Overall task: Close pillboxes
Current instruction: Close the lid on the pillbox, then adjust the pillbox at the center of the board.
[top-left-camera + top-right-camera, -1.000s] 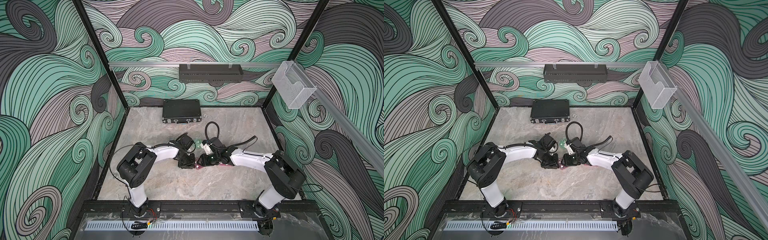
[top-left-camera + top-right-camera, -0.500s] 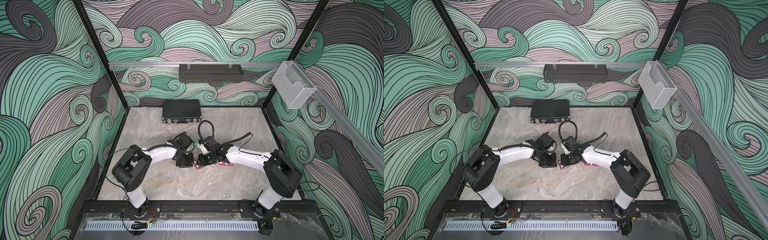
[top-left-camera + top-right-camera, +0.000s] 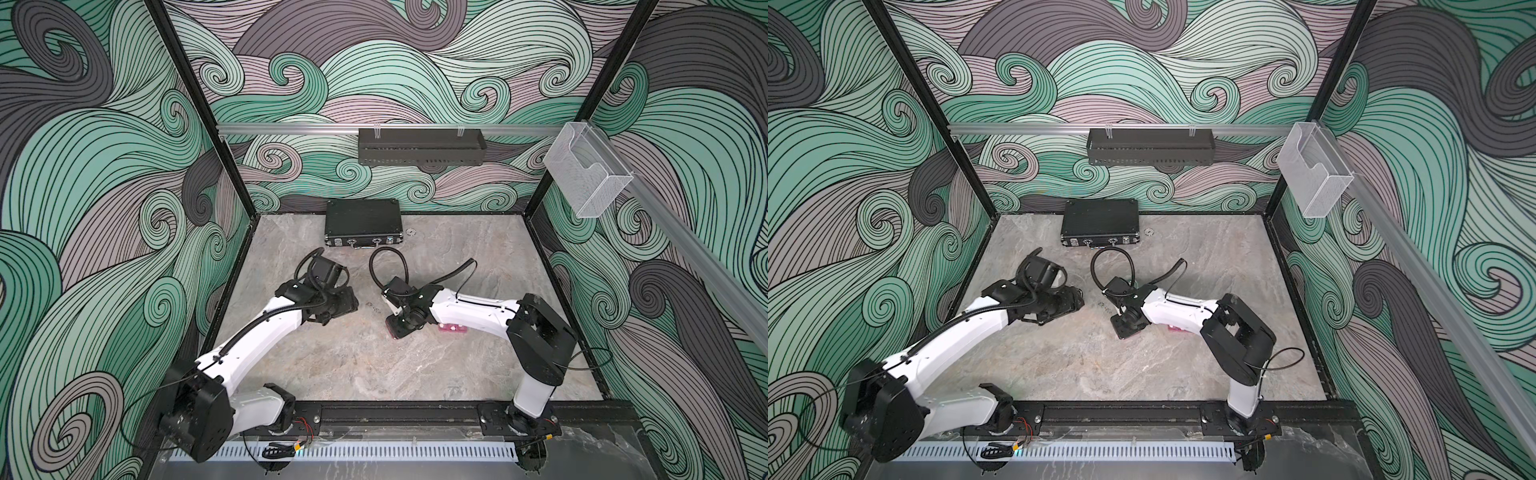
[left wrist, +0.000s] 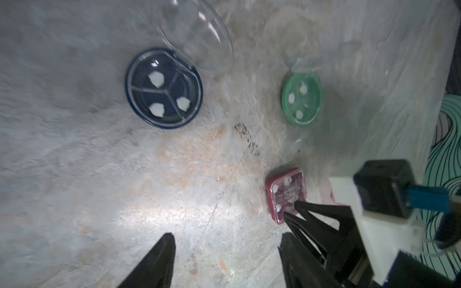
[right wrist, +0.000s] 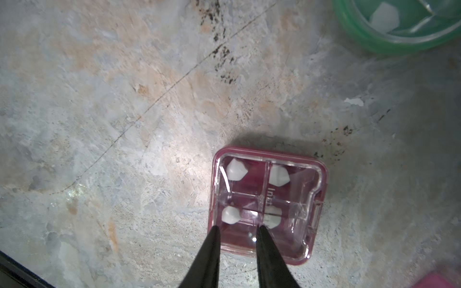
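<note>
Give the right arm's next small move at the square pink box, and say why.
Probably press the right gripper straight down on the square dark pink pillbox. Its narrowly parted jaws hang over an edge of the clear lid; the lid already lies flat over the four compartments, but whether it has latched cannot be told.

We find the right gripper (image 3: 401, 327) directly over the square dark pink pillbox (image 3: 392, 335), which shows only a pink edge. The rectangular light pink pillbox (image 3: 453, 329) lies partly under the right arm (image 3: 469, 309). A black briefcase (image 3: 361, 222) lies at the far side of the desk (image 3: 374, 374).
</note>
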Motion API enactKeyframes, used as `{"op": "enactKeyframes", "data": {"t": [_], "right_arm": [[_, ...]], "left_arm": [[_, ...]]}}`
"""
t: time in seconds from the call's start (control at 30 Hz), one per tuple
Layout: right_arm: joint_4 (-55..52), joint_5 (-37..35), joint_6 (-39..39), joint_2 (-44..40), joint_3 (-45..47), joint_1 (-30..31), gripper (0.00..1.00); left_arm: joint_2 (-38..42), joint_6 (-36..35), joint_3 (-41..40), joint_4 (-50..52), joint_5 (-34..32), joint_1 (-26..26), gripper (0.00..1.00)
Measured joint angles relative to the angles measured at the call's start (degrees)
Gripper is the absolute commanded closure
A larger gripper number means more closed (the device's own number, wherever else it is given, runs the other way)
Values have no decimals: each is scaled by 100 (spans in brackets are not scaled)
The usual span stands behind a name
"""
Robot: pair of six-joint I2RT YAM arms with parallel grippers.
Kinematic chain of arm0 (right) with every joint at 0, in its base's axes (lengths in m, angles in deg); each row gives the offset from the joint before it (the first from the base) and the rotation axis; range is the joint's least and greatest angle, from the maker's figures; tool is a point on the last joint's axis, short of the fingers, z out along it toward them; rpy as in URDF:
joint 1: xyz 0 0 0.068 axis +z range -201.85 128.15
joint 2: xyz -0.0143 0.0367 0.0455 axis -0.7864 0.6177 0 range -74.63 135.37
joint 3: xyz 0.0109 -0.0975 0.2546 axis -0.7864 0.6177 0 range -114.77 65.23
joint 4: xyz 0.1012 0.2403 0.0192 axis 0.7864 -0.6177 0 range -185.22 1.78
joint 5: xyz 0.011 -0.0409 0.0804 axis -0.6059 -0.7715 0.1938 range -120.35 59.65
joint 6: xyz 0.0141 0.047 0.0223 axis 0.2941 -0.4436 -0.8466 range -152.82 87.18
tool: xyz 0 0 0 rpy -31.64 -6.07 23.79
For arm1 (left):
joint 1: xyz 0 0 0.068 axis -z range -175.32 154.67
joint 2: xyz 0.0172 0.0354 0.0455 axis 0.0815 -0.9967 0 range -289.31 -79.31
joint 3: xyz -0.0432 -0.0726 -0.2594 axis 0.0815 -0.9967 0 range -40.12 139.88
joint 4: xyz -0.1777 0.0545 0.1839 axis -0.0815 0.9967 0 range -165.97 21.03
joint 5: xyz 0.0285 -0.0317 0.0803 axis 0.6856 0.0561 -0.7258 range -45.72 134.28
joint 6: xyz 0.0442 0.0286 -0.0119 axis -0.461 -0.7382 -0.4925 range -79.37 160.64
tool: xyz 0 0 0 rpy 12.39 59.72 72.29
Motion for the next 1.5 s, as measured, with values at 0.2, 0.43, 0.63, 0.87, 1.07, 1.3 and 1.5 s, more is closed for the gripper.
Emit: {"op": "enactKeyframes", "data": {"t": [0.2,0.43,0.63,0.87,1.07,1.3,1.5], "right_arm": [[-190,-197,131,179,-238,52,72],[-238,-310,240,372,-420,98,73],[-190,-496,238,413,-428,184,73],[-109,-745,210,433,-365,304,74],[125,-925,188,595,-437,389,74],[446,-876,114,610,-476,411,71],[219,-675,103,603,-616,372,66]], "left_arm": [[636,13,-262,52,-339,-94,26],[684,20,-280,101,-433,-103,26],[684,20,-280,122,-444,-125,26],[684,22,-282,122,-444,-125,26],[695,26,-317,122,-444,-125,26],[850,46,-413,144,-446,-125,26],[874,48,-411,164,-472,-146,26]]}}
